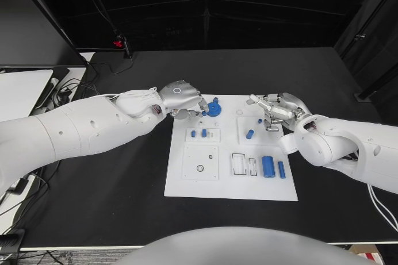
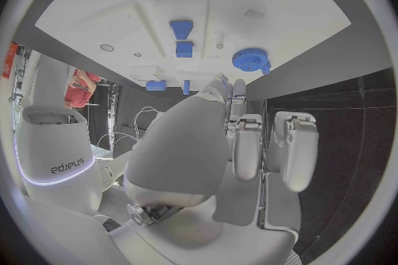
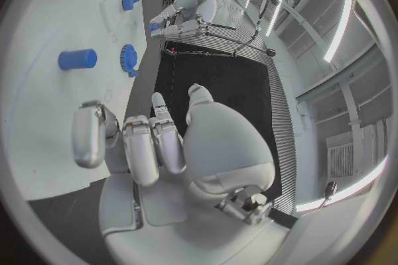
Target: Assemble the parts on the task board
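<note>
The white task board (image 1: pixel 232 179) lies mid-table. A blue gear (image 1: pixel 214 108) (image 2: pixel 251 59) (image 3: pixel 129 58) stands at its far edge. My left hand (image 1: pixel 182 97) (image 2: pixel 249 139) hovers just left of the gear, fingertips close to it, holding a small blue part. My right hand (image 1: pixel 278 110) (image 3: pixel 136 142) hangs over the board's far right corner, fingers apart and bent, empty. Small blue pegs (image 1: pixel 198 133) (image 2: pixel 182 38) sit in a square block. Another small peg (image 1: pixel 249 134) stands near the right hand. A thick blue cylinder (image 1: pixel 268 166) and a thin blue bar (image 1: pixel 282 169) lie at the board's right side.
The black table (image 1: pixel 108 184) surrounds the board. A white block with a hole (image 1: pixel 202 163) and empty rectangular slots (image 1: pixel 238 164) sit on the board's near half. Cables and white equipment (image 1: pixel 33 89) lie off the table's left edge.
</note>
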